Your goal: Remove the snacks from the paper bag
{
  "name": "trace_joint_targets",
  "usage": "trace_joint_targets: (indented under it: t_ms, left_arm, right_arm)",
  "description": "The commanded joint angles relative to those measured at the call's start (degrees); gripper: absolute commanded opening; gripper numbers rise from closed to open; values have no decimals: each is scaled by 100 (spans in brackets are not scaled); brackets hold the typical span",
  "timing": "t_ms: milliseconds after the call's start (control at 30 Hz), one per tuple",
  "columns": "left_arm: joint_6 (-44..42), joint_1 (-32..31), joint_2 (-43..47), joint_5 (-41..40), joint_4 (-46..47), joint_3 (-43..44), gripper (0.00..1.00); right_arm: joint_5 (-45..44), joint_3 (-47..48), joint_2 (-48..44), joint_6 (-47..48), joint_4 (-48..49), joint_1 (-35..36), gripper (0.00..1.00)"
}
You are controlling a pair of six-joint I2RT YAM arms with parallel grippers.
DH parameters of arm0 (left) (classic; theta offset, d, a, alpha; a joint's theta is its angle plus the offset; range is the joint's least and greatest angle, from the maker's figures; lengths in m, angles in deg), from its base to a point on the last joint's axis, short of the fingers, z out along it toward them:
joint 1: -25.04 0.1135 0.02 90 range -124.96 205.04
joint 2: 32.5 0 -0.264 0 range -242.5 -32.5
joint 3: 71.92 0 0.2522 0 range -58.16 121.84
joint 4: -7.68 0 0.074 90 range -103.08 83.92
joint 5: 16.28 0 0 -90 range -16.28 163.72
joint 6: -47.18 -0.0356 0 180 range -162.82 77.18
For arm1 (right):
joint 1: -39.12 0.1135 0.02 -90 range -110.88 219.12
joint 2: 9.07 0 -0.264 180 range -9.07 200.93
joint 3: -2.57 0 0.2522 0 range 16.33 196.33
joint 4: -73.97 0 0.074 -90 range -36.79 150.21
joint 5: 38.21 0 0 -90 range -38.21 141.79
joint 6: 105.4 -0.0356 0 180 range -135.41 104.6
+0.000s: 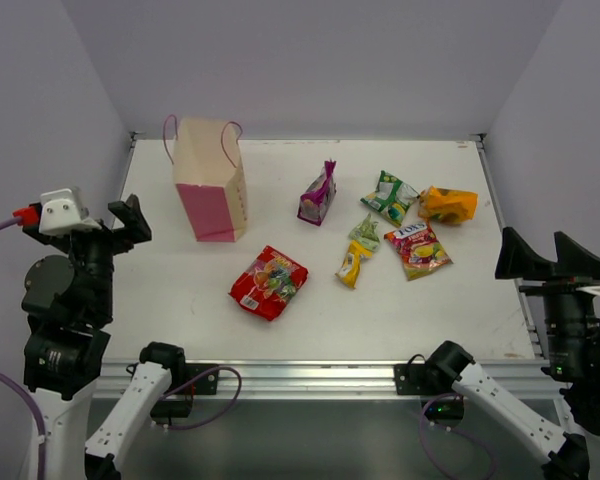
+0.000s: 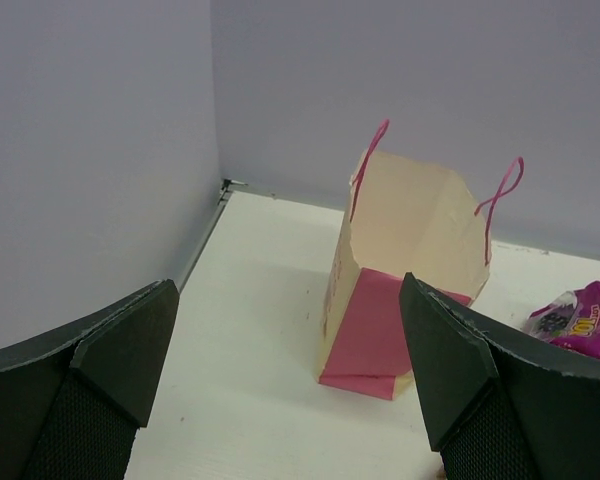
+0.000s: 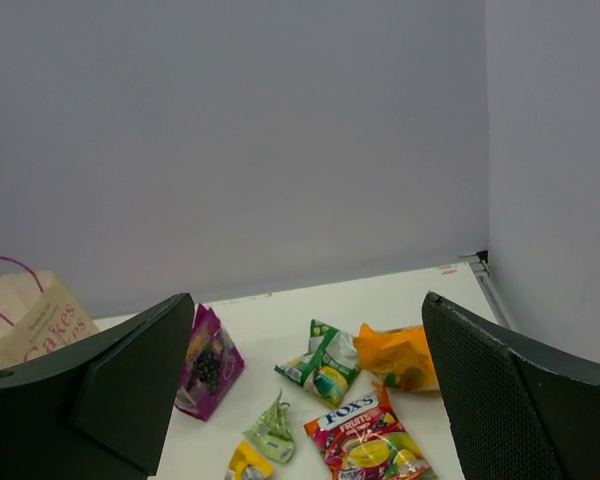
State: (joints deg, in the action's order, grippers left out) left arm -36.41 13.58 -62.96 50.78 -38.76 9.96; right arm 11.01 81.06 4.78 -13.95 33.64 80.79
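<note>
While the paper bag point(image 1: 210, 180) stood upright at the far left, mouth upward, its inside could not be seen. The snacks point(image 1: 417, 249) lay on the table point(image 1: 430, 320) to its right; the red packet point(image 1: 269, 282) showed only from above. The left gripper point(image 1: 130, 225) and the right gripper point(image 1: 528, 258) had jaws wide apart, empty.

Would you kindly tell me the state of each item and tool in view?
Paper bag: upright.
Red packet: out, flat.
Purple packet: out, standing.
Green packet: out, lying.
Orange packet: out, lying.
Yellow-green packet: out, lying.
Fox's packet: out, flat.
Left tool: open, empty.
Right tool: open, empty.
</note>
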Motion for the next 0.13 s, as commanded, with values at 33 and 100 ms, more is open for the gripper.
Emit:
trace_joint_targets:
  t_ms: [33, 100]
  left_arm:
    - [-9, -58, -57, 149, 114, -70, 100]
    - [-9, -58, -74, 211, 113, -97, 100]
  right_arm:
    - [96, 75, 188, -49, -33, -1, 99]
    - [105, 92, 215, -75, -41, -1, 99]
